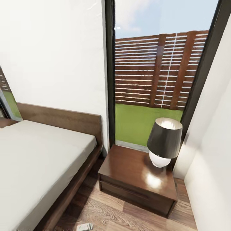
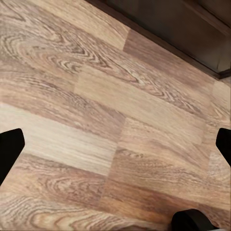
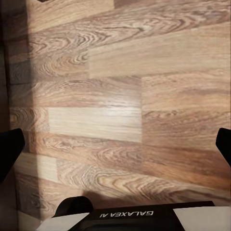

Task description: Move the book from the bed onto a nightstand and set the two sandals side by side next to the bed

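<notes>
The bed (image 1: pixel 38 150) and nightstand (image 1: pixel 134 173), lamp (image 1: pixel 164 141) on its surface, are approached. Both jaws are spread, empty, above the floor (image 2: pixel 96 110). Book and sandals remain to be located.

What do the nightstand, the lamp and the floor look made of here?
Nightstand: dark brown wood, glossy; its top mirrors the lamp. Lamp: dark matte shade, perhaps fabric, on a smooth white rounded base, ceramic or glass. Floor: wood planks with visible grain, slight sheen.
</notes>
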Available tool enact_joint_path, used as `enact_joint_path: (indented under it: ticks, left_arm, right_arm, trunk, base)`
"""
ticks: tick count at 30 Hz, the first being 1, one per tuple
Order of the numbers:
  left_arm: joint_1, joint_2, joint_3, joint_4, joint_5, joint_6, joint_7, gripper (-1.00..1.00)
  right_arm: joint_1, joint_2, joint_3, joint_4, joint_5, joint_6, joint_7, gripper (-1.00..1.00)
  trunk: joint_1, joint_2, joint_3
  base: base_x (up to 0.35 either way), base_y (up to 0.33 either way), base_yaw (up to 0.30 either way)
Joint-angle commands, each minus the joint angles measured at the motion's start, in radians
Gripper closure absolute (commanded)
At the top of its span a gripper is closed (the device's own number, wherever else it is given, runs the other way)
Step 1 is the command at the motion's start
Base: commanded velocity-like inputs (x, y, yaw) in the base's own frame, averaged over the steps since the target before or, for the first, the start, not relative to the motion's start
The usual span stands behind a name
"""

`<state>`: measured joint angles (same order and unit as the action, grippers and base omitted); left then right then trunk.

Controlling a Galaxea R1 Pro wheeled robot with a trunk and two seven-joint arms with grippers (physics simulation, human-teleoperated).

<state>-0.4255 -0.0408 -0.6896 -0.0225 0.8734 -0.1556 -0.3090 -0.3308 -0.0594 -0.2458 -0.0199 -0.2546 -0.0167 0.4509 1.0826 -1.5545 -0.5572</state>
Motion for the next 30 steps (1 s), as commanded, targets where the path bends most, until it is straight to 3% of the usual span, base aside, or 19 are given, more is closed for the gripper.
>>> enact_joint_path:
  ticks: [1, 30]
  left_arm:
    - [-0.001, -0.001, -0.008, 0.003, 0.009, -0.004, -0.004, -1.0]
    - [-0.001, -0.001, -0.008, 0.003, 0.009, -0.004, -0.004, -1.0]
  right_arm:
    - [-0.001, 0.0, 0.002, 0.001, -0.009, -0.002, 0.004, -1.0]
    - [-0.001, 0.0, 0.002, 0.001, -0.009, -0.002, 0.003, -1.0]
  trunk:
    - [0.0, -0.001, -0.001]
    - [0.0, -0.001, -0.001]
  base:
    - [0.0, 0.0, 0.293]
    - [0.0, 0.0, 0.293]
